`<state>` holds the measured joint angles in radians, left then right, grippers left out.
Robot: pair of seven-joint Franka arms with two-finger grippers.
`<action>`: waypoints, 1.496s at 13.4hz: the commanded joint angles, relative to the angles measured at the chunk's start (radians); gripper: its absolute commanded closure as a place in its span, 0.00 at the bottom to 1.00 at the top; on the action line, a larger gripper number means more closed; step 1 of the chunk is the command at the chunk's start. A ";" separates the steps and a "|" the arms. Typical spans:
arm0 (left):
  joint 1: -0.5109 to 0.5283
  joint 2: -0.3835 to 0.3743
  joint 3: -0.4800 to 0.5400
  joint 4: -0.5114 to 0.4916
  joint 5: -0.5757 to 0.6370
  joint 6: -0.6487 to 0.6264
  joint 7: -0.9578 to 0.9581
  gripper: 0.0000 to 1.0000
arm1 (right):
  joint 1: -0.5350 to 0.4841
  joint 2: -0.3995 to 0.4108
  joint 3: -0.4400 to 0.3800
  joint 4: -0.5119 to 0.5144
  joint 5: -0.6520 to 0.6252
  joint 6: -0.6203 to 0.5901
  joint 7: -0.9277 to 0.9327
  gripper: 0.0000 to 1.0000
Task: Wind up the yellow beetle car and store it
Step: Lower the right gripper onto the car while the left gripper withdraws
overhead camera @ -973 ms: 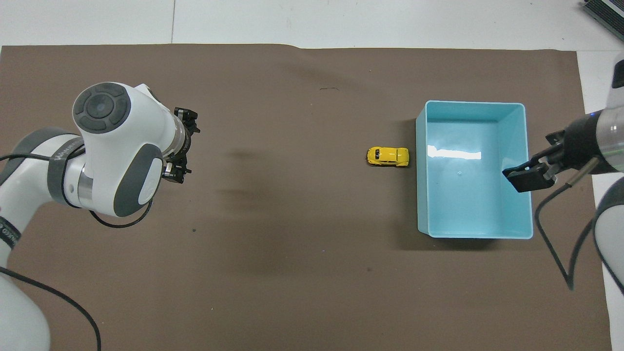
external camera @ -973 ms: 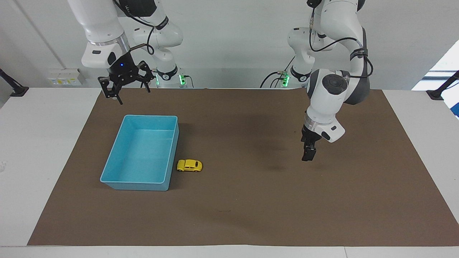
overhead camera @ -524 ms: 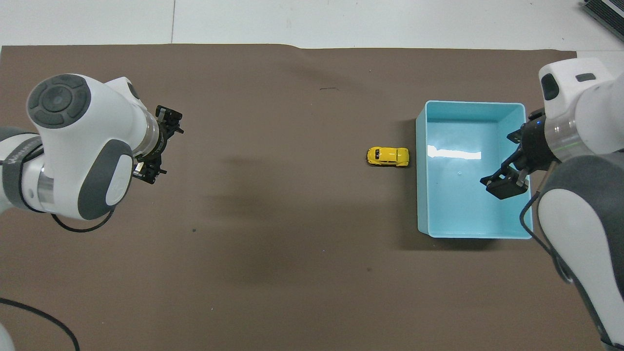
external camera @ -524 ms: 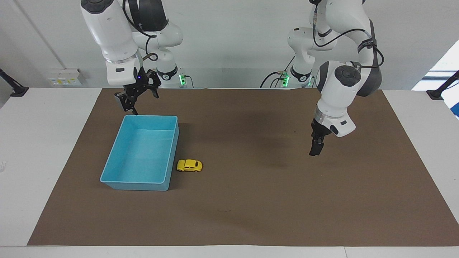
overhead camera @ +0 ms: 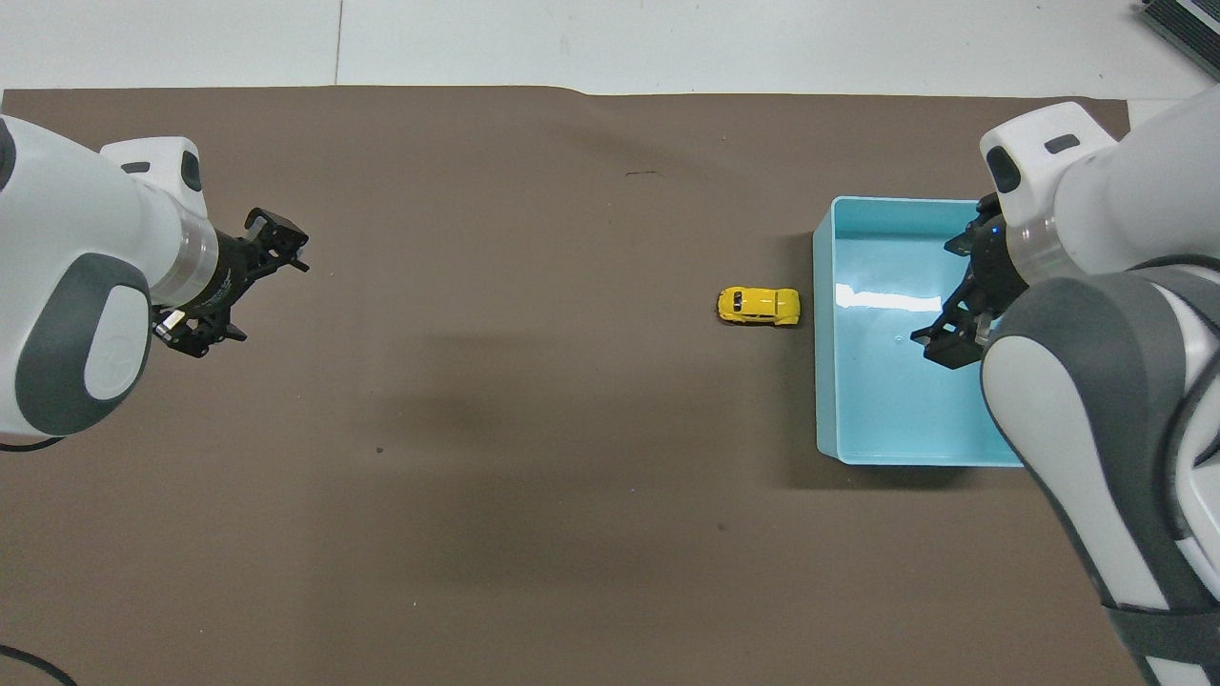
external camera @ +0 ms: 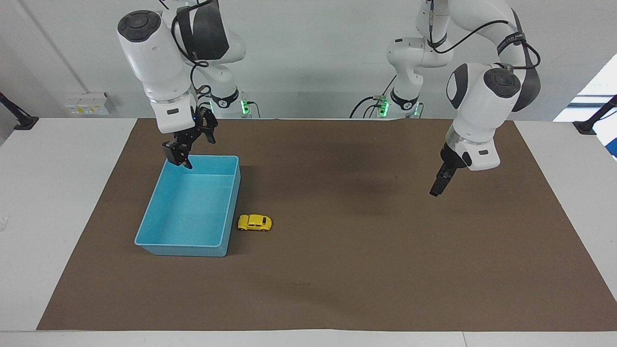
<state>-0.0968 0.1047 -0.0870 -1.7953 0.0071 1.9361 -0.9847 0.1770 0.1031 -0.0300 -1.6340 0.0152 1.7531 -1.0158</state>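
The yellow beetle car stands on its wheels on the brown mat, close beside the blue bin on the side toward the left arm's end. Nothing touches it. My right gripper hangs open and holds nothing, over the bin. My left gripper is open too, raised over bare mat toward the left arm's end, well away from the car.
The brown mat covers most of the white table. The blue bin holds nothing. Cables and the arm bases stand at the robots' edge of the table.
The right gripper has swung in from outside the bin to over it and come lower. The left gripper has drawn back toward its own end and risen. The car has not moved.
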 commanded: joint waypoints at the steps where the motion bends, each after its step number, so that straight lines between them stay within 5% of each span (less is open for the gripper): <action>1: 0.011 -0.010 -0.007 0.027 -0.015 -0.046 0.102 0.00 | -0.002 0.038 0.008 -0.003 0.014 0.034 -0.081 0.00; 11: 0.057 -0.049 -0.007 0.036 -0.012 -0.118 0.811 0.00 | 0.073 0.159 0.016 -0.015 0.008 0.215 -0.190 0.00; 20: 0.055 -0.137 -0.007 0.128 -0.006 -0.279 0.877 0.00 | 0.084 0.253 0.016 -0.079 0.011 0.413 -0.250 0.00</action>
<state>-0.0535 -0.0115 -0.0899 -1.7077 0.0071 1.7251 -0.1420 0.2606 0.3419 -0.0151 -1.6898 0.0149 2.1217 -1.2404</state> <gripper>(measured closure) 0.000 0.000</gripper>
